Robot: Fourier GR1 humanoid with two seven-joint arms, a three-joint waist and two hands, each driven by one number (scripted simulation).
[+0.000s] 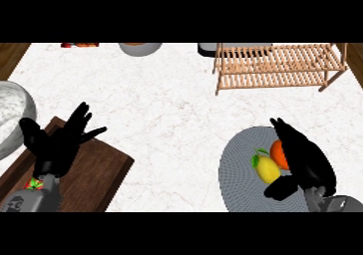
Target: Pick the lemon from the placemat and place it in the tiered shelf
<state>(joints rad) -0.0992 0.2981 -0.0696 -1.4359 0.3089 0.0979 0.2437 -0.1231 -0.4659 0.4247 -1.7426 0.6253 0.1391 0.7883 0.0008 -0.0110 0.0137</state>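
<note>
The robot's right hand [306,159] hovers over the round grey placemat [240,184], fingers straight and holding nothing, its thumb just beside the one lemon [268,169] lying there. One orange fruit [279,154] sits touching the lemon, partly under the hand. Open white counter [170,99] separates the placemat from the single wooden tiered shelf [276,67] at the far edge. The left hand [59,142] rests open above a dark cutting board [92,172], well left of the placemat.
</note>
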